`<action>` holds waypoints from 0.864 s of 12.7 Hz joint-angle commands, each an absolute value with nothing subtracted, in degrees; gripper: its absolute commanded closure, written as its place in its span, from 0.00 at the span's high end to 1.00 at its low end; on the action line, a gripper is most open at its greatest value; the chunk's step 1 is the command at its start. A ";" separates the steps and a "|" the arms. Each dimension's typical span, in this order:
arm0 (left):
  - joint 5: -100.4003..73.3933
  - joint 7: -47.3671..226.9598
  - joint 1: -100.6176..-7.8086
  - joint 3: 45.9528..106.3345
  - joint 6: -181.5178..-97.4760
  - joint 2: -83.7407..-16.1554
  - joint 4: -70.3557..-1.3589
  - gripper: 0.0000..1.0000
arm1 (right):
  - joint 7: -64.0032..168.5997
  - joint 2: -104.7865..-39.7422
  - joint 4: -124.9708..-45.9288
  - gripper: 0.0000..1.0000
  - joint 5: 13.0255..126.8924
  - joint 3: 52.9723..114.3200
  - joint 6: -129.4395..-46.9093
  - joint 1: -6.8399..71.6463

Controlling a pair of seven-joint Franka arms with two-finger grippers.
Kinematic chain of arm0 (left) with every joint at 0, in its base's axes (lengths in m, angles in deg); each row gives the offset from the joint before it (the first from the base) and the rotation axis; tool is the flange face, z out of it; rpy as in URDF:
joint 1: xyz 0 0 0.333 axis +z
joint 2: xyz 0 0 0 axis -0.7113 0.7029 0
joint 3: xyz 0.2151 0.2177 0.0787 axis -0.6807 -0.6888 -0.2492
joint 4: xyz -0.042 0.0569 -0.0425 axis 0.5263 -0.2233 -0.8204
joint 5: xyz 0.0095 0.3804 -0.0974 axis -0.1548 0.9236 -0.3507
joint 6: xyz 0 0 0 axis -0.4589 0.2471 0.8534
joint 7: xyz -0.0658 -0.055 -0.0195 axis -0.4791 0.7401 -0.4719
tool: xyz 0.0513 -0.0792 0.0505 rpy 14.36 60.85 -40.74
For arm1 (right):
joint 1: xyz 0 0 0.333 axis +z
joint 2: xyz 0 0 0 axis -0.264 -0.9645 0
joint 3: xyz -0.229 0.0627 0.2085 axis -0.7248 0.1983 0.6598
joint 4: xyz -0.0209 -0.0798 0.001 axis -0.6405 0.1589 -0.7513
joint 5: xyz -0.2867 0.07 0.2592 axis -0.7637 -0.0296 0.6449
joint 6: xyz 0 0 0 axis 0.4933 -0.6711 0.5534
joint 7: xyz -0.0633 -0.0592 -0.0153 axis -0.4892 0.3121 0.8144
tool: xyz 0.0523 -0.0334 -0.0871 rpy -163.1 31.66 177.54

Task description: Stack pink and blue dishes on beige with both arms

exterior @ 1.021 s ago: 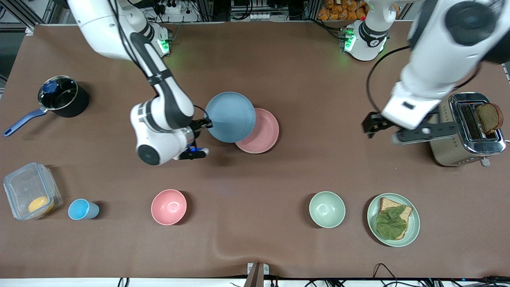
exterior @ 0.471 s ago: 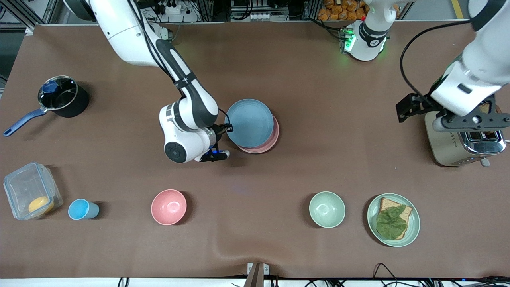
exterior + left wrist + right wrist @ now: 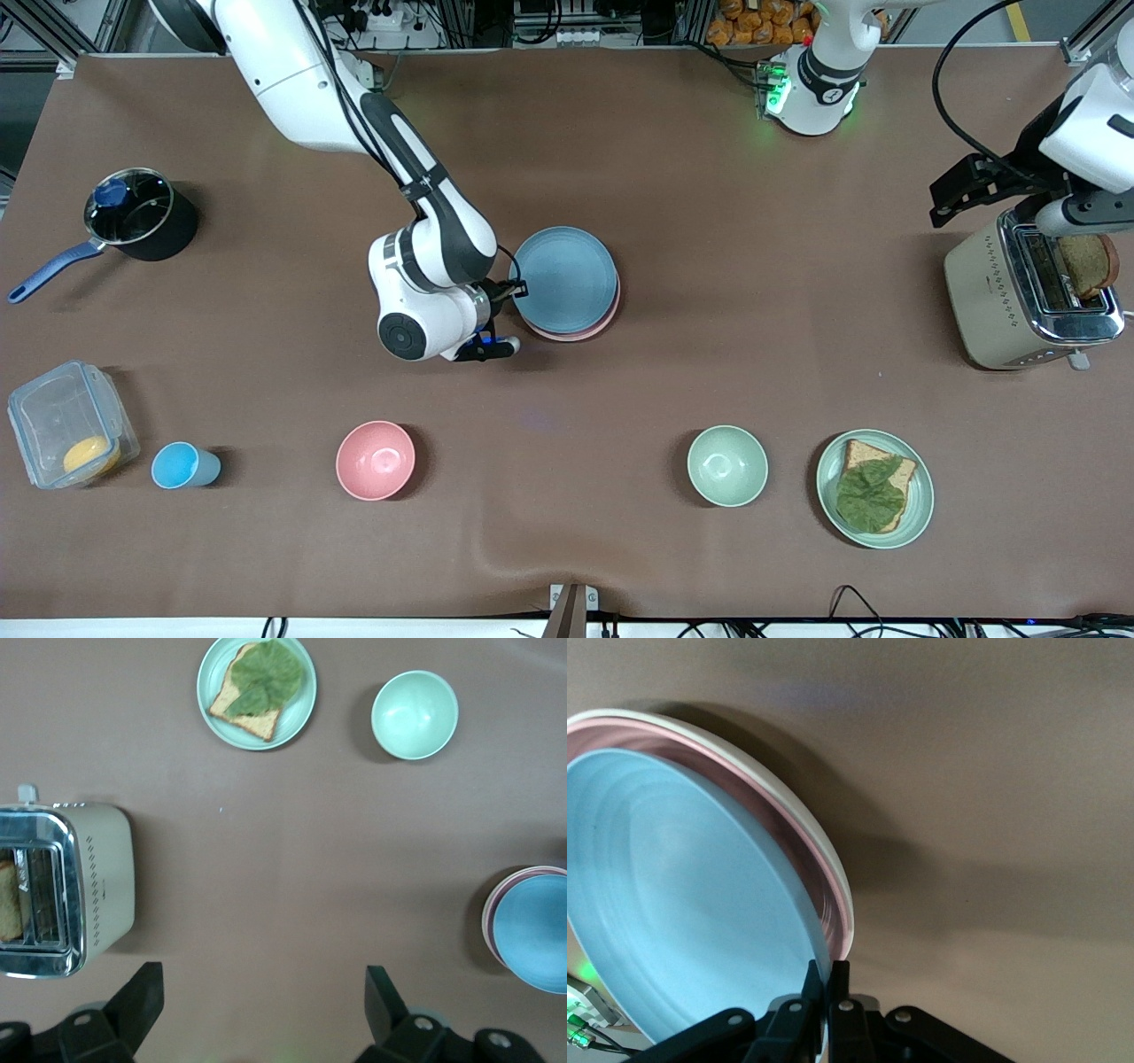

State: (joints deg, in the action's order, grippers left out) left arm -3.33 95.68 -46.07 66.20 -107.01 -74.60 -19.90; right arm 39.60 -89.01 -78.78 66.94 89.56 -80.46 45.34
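The light blue plate (image 3: 564,279) sits almost squarely over the pink plate (image 3: 586,334), of which only a thin crescent shows. My right gripper (image 3: 512,289) is shut on the blue plate's rim at the side toward the right arm's end. In the right wrist view the blue plate (image 3: 682,904) tilts a little above the pink plate (image 3: 830,904), and the beige plate's pale rim (image 3: 722,748) shows beneath it. My left gripper (image 3: 961,190) hangs open and empty beside the toaster. The left wrist view shows the left gripper (image 3: 263,979) over bare table, with the stack's blue plate (image 3: 536,935) at its edge.
A toaster (image 3: 1032,297) with bread stands at the left arm's end. Nearer the camera are a green plate with bread and a leaf (image 3: 874,488), a green bowl (image 3: 727,465), a pink bowl (image 3: 376,460), a blue cup (image 3: 180,466) and a clear box (image 3: 66,424). A black pot (image 3: 137,214) sits at the right arm's end.
My right gripper carried the blue plate toward the left arm's end until it came over the pink plate and lower. The left arm drew back past the toaster toward its own end.
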 commanded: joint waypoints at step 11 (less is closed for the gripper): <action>-4.43 93.10 -48.42 62.74 -107.76 -79.62 -25.36 1.00 | 39.97 -89.50 -73.36 1.00 69.15 88.83 -79.80 42.31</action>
